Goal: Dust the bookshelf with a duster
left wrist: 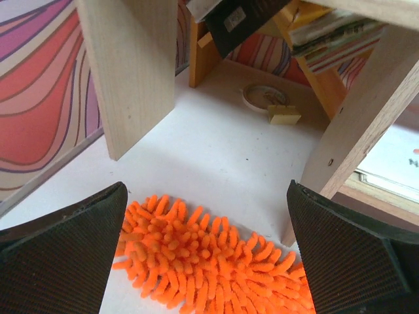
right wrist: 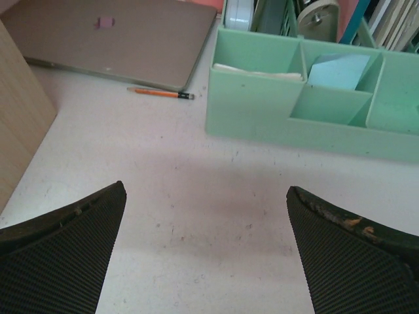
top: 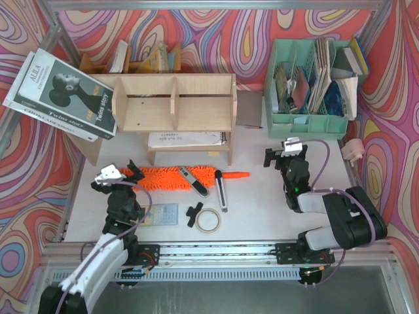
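Note:
The bookshelf (top: pixel 173 104), a light plywood unit with three compartments, stands at the middle back. Its leg (left wrist: pixel 366 111) shows on the right of the left wrist view, and its side (right wrist: pixel 19 131) shows in the right wrist view. The fluffy orange duster (top: pixel 171 178) lies flat in front of the bookshelf, its smooth handle (top: pixel 237 175) pointing right. My left gripper (top: pixel 134 174) hangs open over the duster's left end (left wrist: pixel 209 261), jaws wide on either side of the tip, apart from it. My right gripper (top: pixel 278 157) is open over bare table (right wrist: pixel 206 190), right of the handle.
A grey-handled tool (top: pixel 194 182) lies across the duster. Near the front sit a white-and-black utility knife, a tape roll (top: pixel 208 221), a black clip (top: pixel 193 214) and a blue card (top: pixel 160 214). The mint organizer (top: pixel 313 85) (right wrist: pixel 294 111), a pencil (right wrist: pixel 160 93) and a grey laptop (right wrist: pixel 118 39) sit back right. Books (top: pixel 62 95) lean at left.

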